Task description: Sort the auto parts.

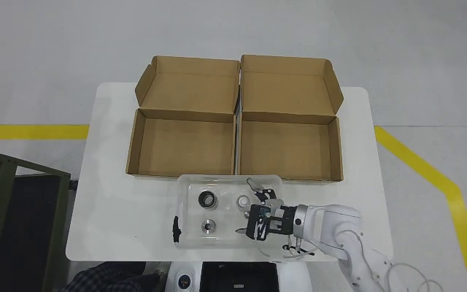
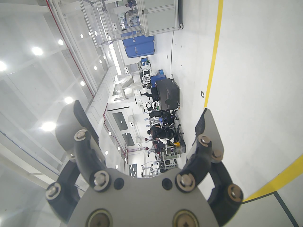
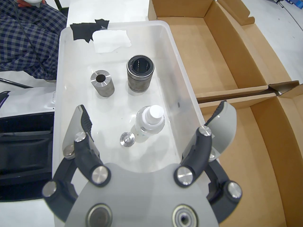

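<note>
While left claw (image 2: 142,108) and right claw (image 3: 152,107) are spread, the bin (image 3: 183,76) holds a large cylinder (image 3: 140,74), small cylinder (image 3: 102,83) and bottle (image 3: 150,122); the right wrist view resolves a disc (image 3: 127,139).

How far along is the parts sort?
Done: nothing yet; the open left brown cardboard box and right brown cardboard box are both empty. In hand: nothing; the right gripper hangs open over the clear plastic bin, the left gripper is open, facing the room. Left: all four items in the bin: dark cylindrical bearing sleeve, grey metal cylinder with a bore, small white-capped clear bottle, small silver disc.
</note>
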